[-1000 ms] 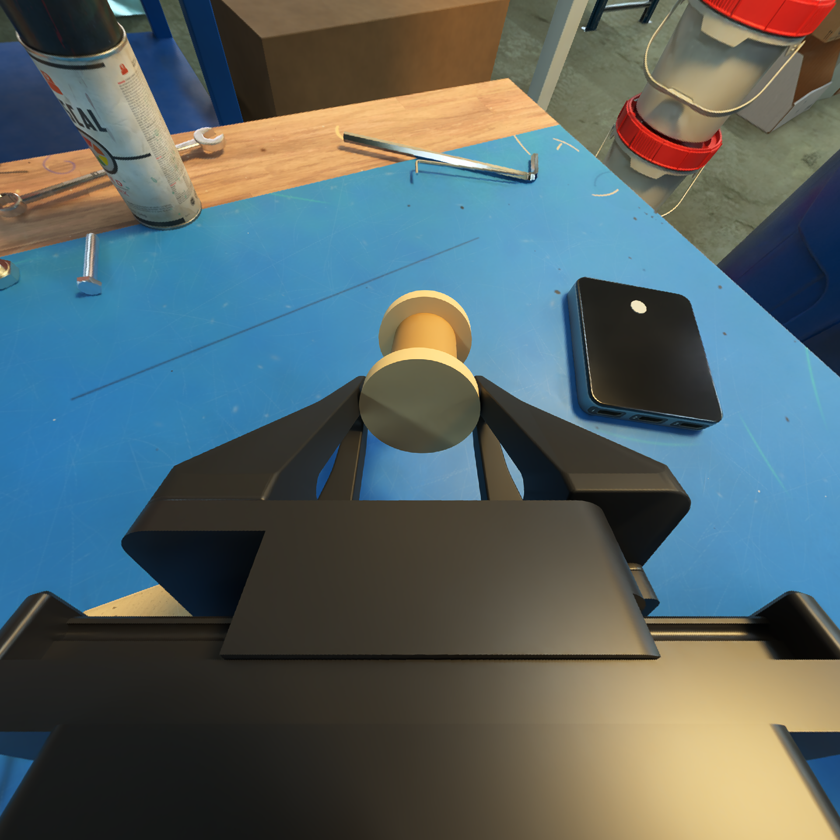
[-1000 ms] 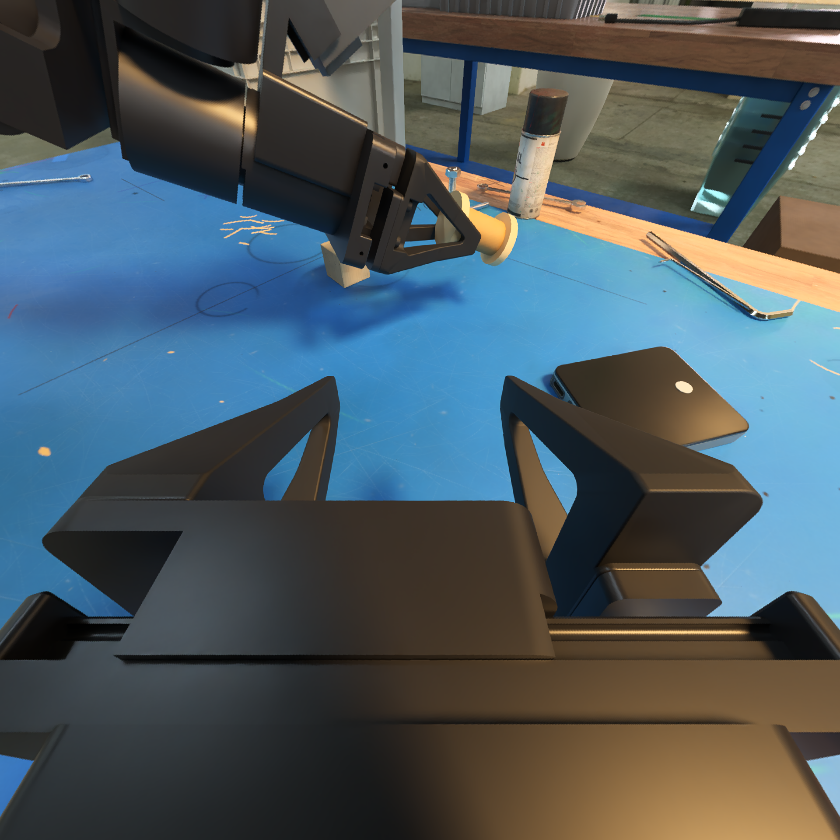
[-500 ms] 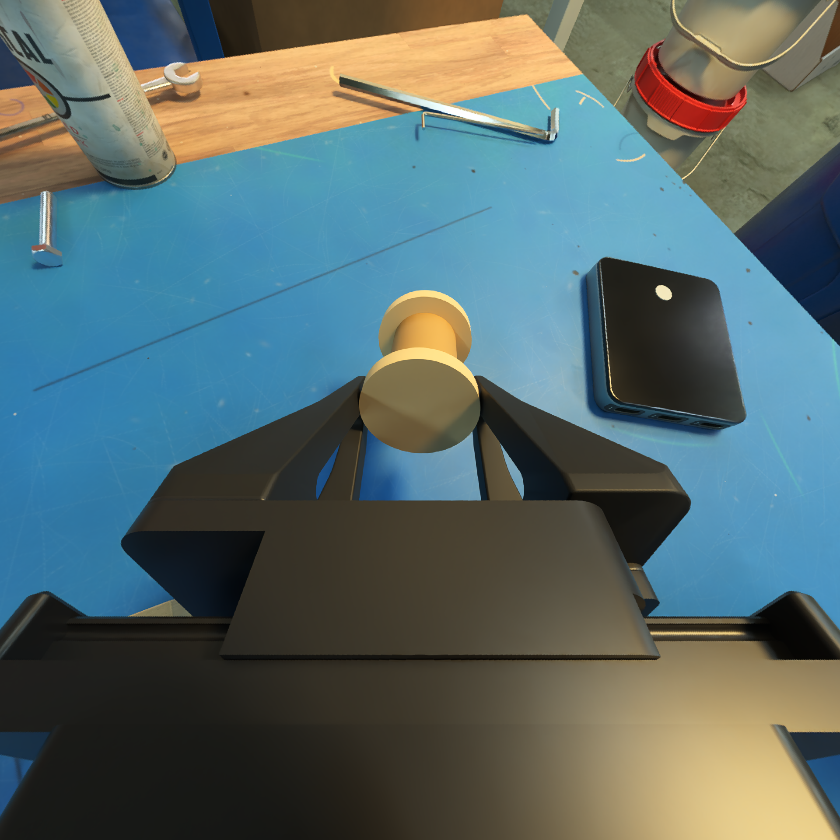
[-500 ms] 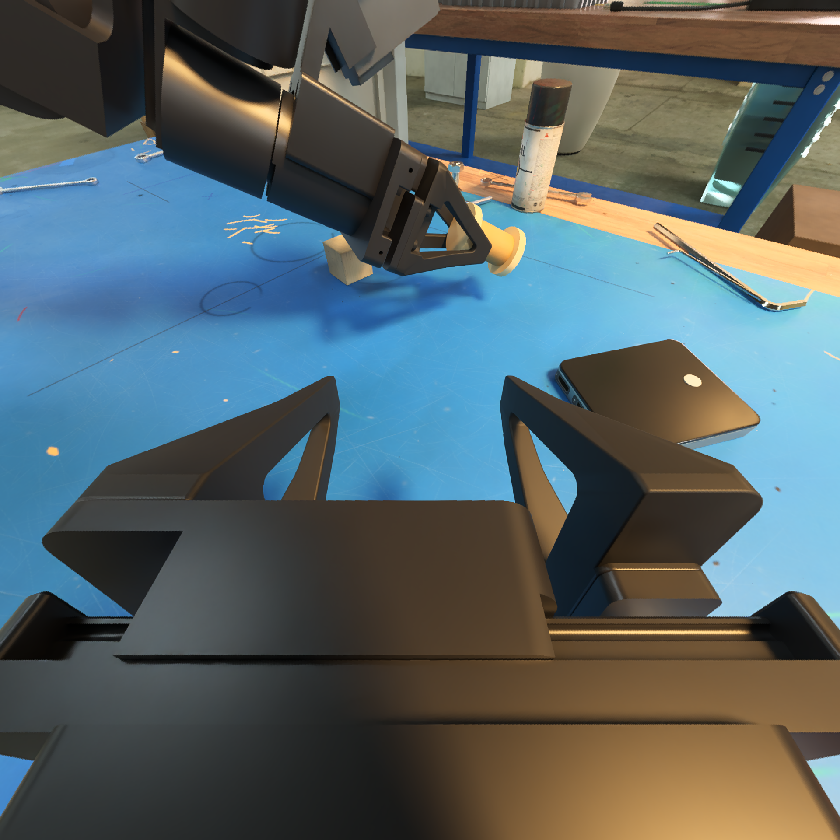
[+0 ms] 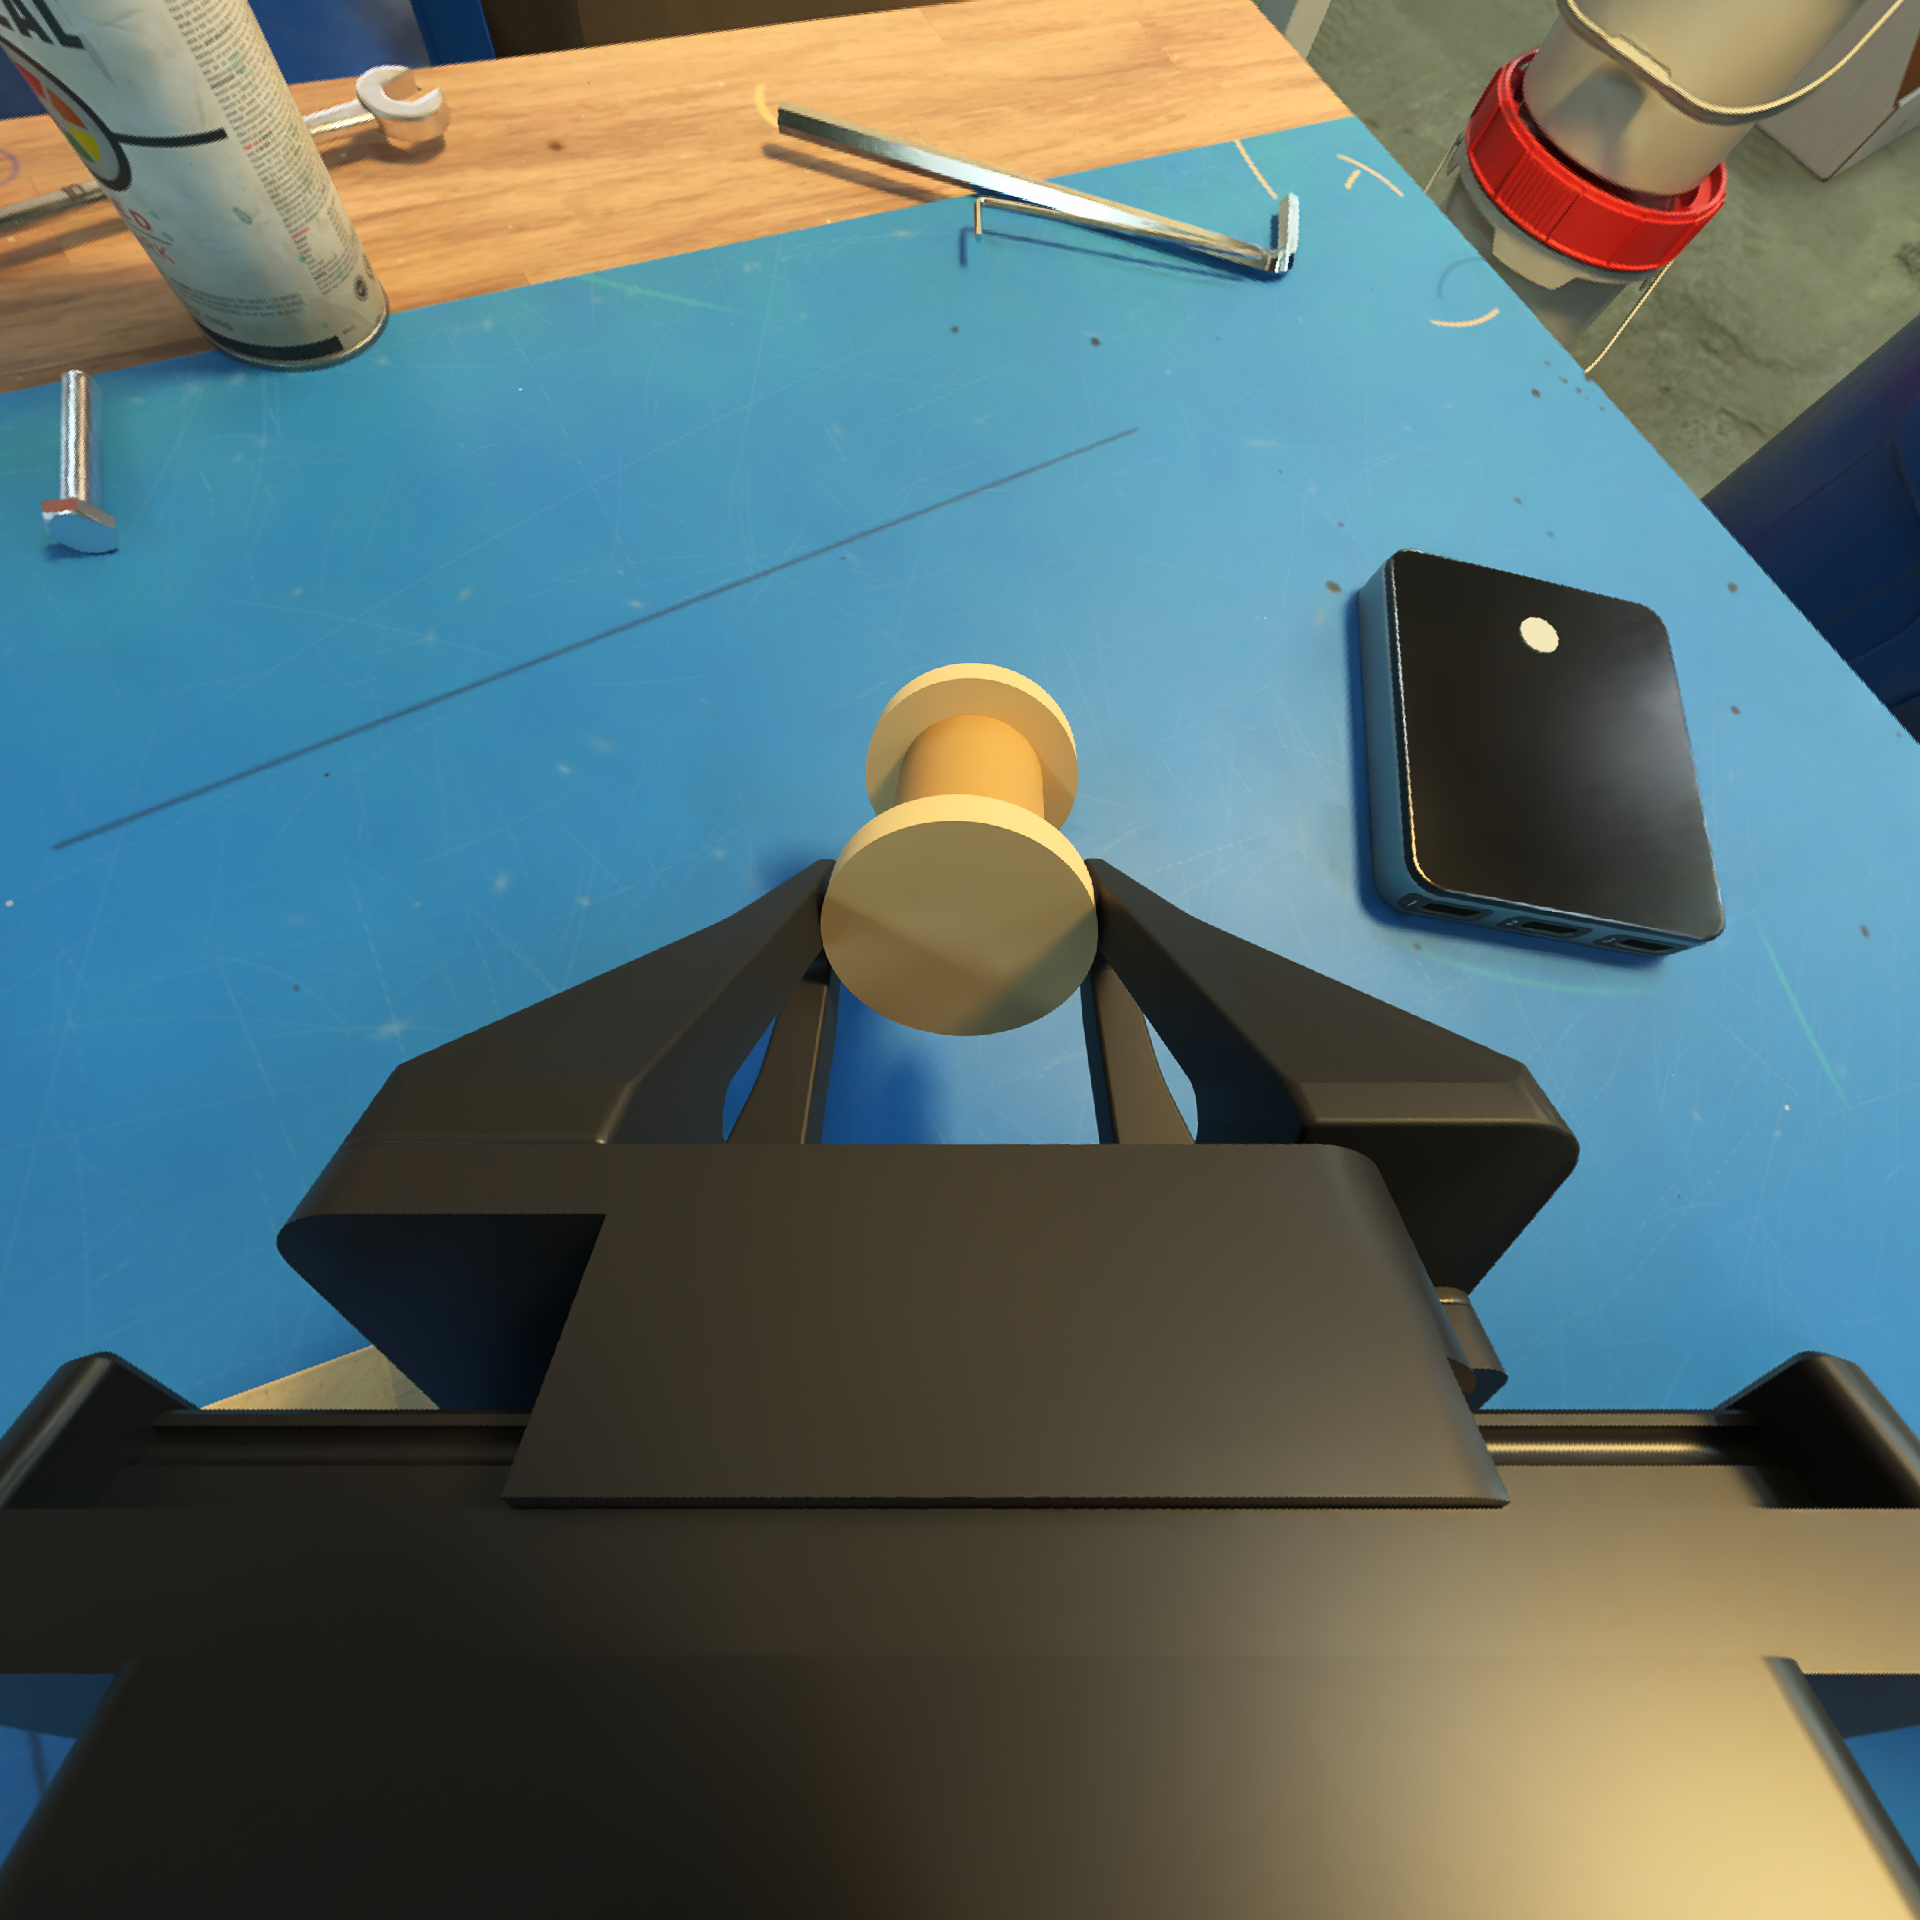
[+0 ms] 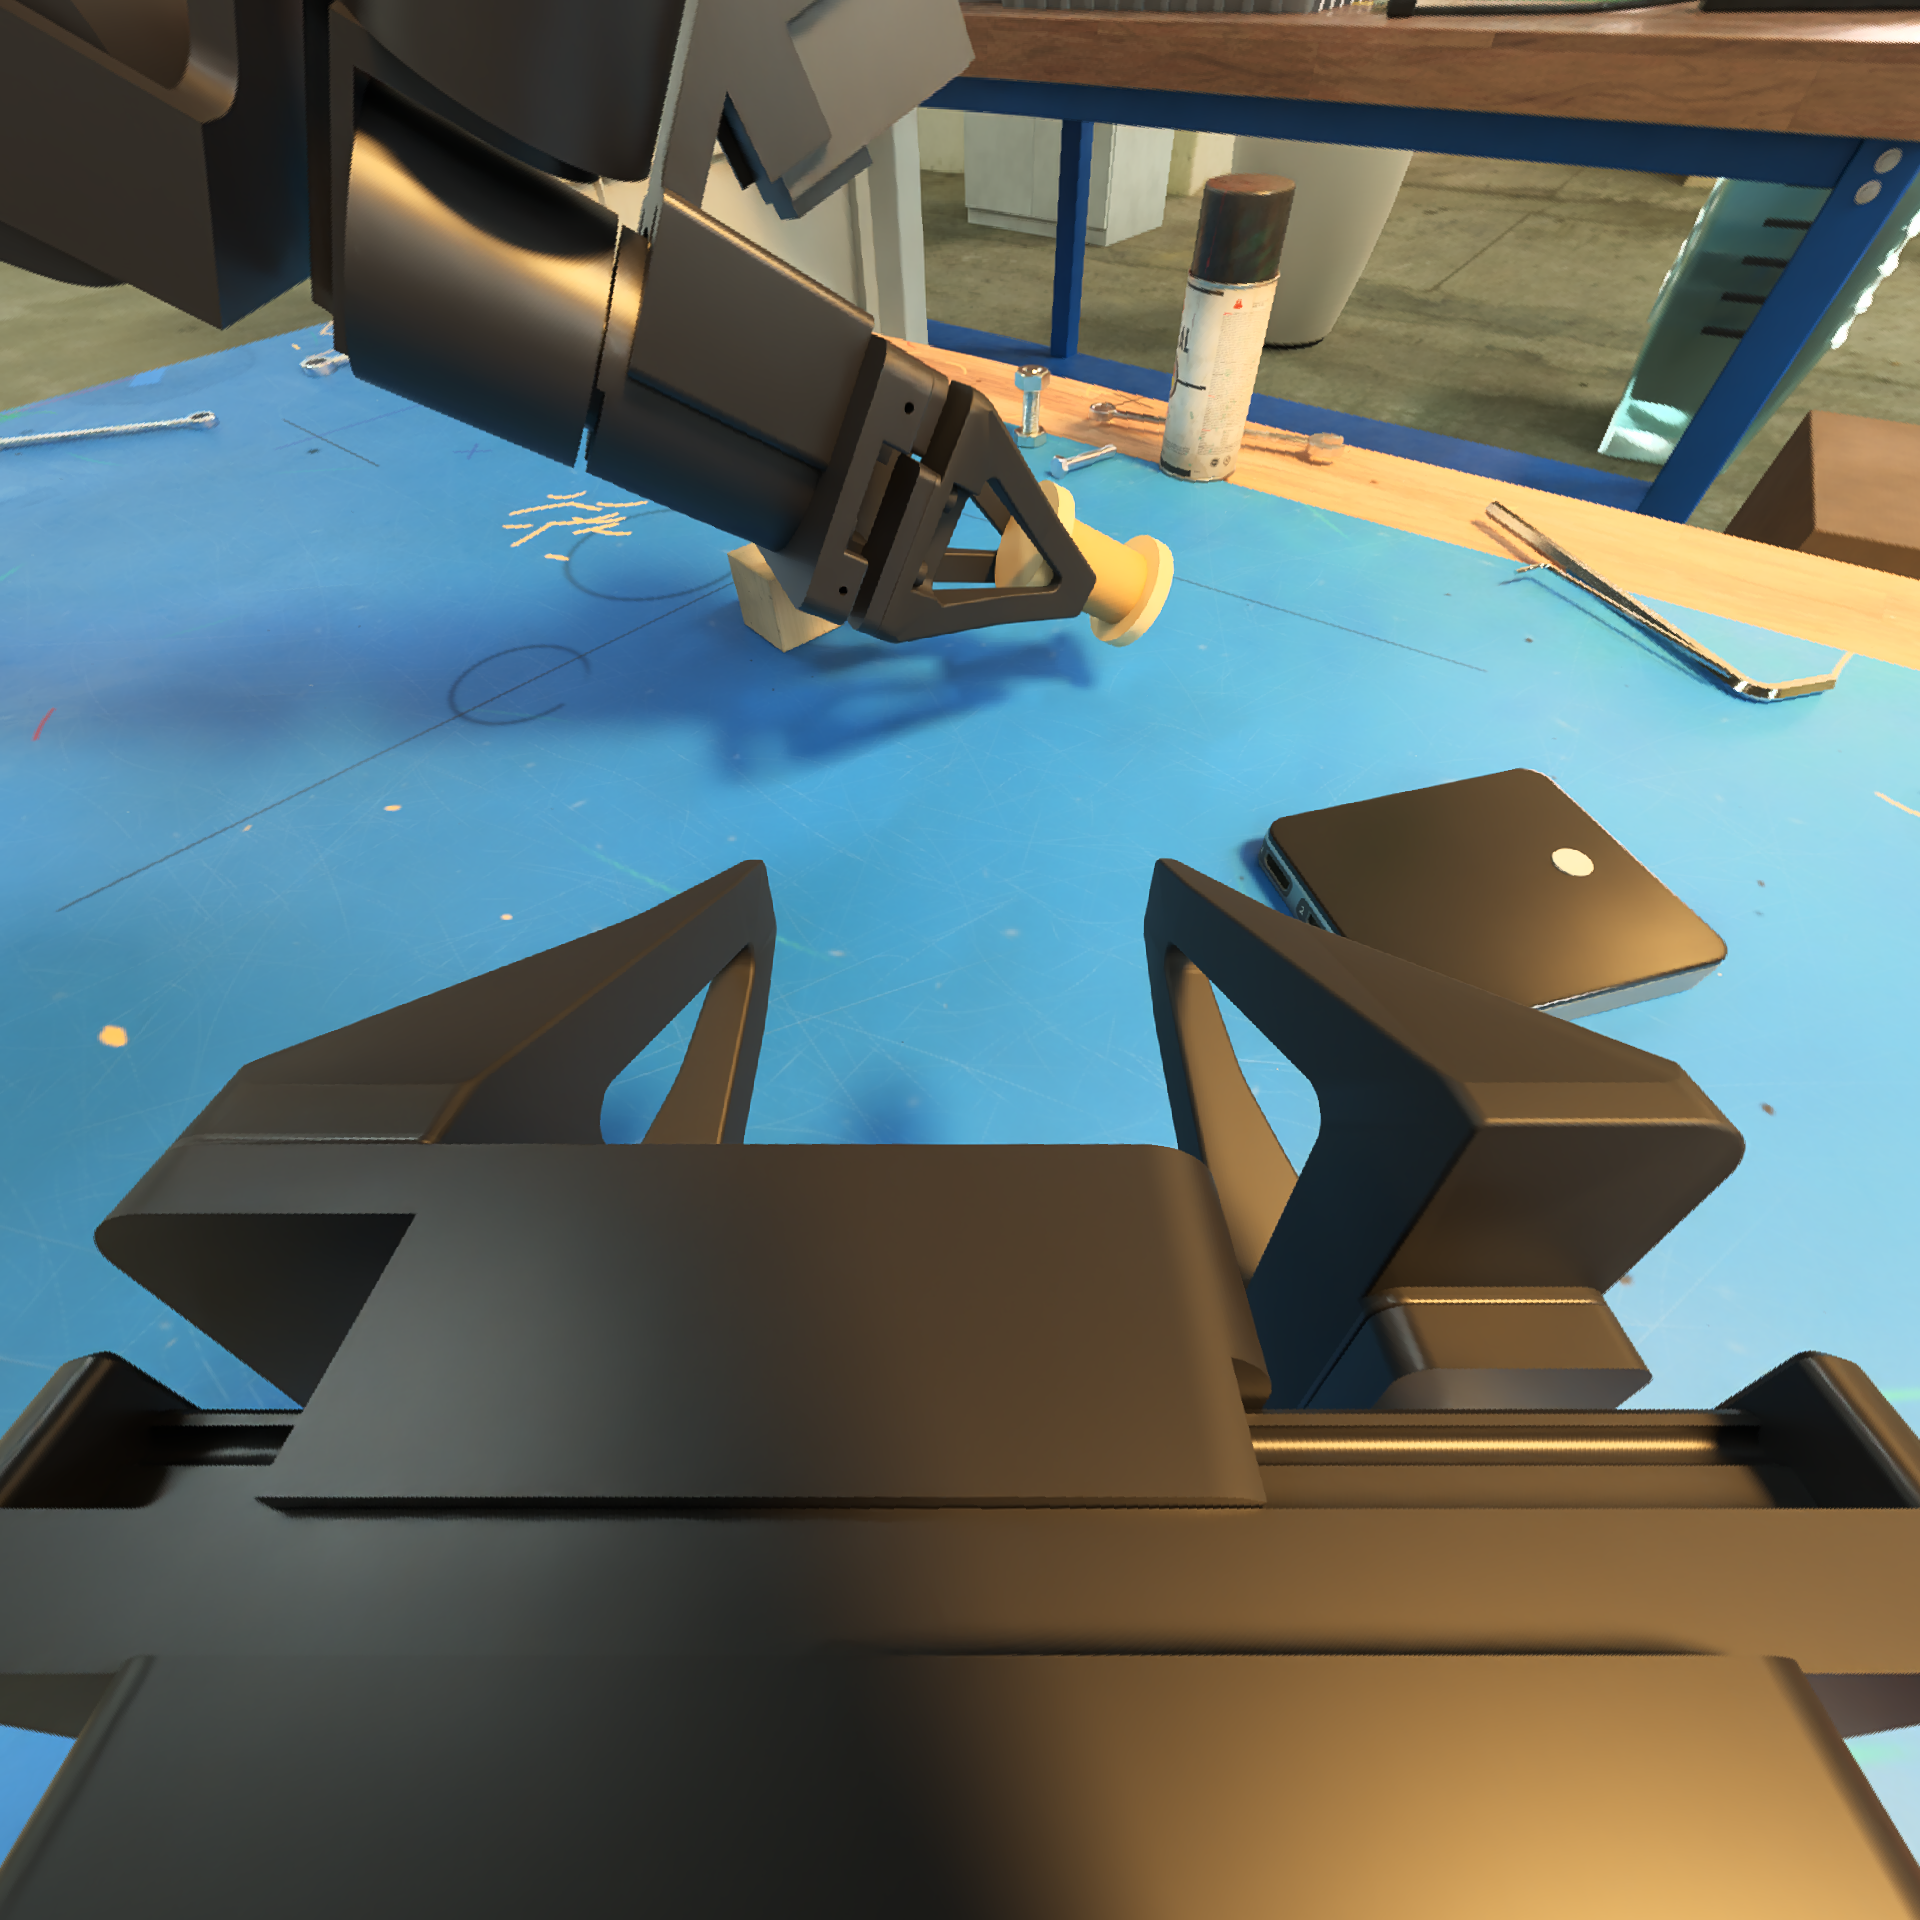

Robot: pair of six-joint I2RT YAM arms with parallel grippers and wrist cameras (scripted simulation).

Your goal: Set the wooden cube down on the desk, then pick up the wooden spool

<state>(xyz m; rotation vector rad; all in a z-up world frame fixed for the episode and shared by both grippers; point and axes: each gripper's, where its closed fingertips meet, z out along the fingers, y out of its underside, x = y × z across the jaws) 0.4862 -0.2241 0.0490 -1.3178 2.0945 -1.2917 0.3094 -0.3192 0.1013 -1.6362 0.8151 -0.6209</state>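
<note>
**Spool clamped and clear of the worktop, cube set down behind it**

In the left wrist view, a spray can (image 5: 208, 177) stands at the upper left on a wooden strip, with a loose bolt (image 5: 75, 468) below it on the blue worktop (image 5: 520, 727). At the centre of the frame the left gripper (image 5: 961, 914) is clamped on the wooden spool (image 5: 961, 862), its fingers pressing the near flange from either side so the spool points away from the camera. A sliver of pale wood at the lower left edge may be the wooden cube (image 5: 322, 1387), though too little shows to be sure. To the right lies a flat black device (image 5: 1538, 748), well apart from the spool.

In the right wrist view, the wooden cube sits on the worktop at upper centre, just behind the left gripper. The spool is to its right, held off the surface with its shadow on the mat beneath, and is being lowered toward the worktop. Lower in the frame the right gripper (image 6: 961, 914) hangs with its fingers apart and nothing between them, seemingly idle. The black device lies just beyond its right finger.
</note>
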